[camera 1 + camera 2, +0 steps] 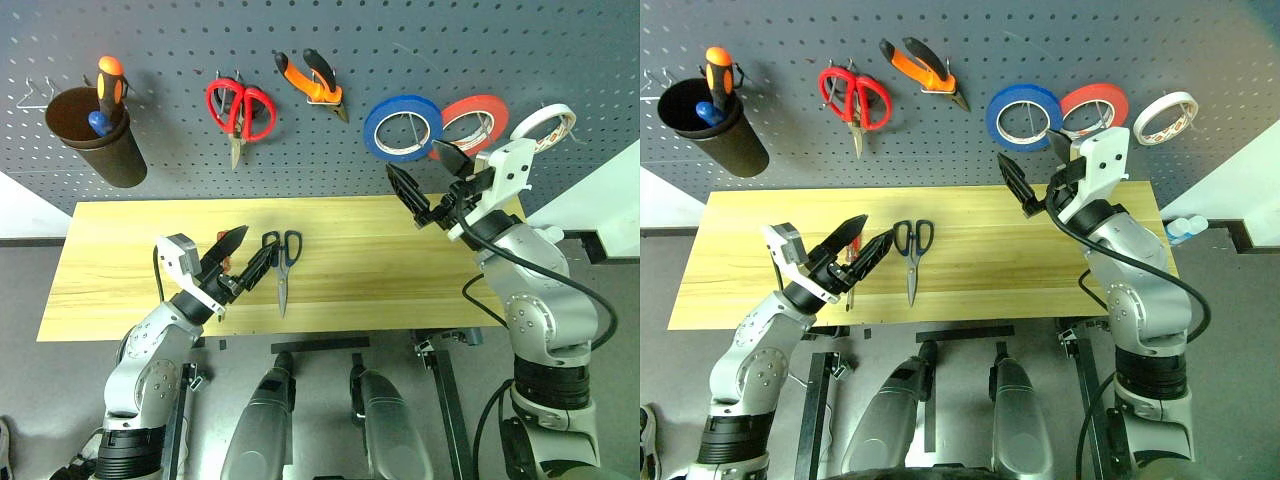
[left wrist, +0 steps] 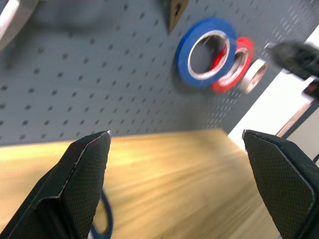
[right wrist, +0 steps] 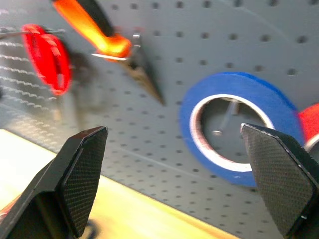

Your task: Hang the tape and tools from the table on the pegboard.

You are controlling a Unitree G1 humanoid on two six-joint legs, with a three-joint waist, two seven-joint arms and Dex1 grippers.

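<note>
A dark grey perforated wall panel [image 1: 330,40] fills the back of the scene, its rows of small holes evenly lit, with soft shadows under what hangs on it. At both lower corners of the panel, white surfaces [image 1: 30,210] show beside it. In front stands a long light wood-grain tabletop [image 1: 370,260] on black legs [image 1: 452,400]. Beneath and around it lies a plain grey floor [image 1: 40,400]. At the far right a dark ledge [image 1: 610,245] runs along the white surface.
</note>
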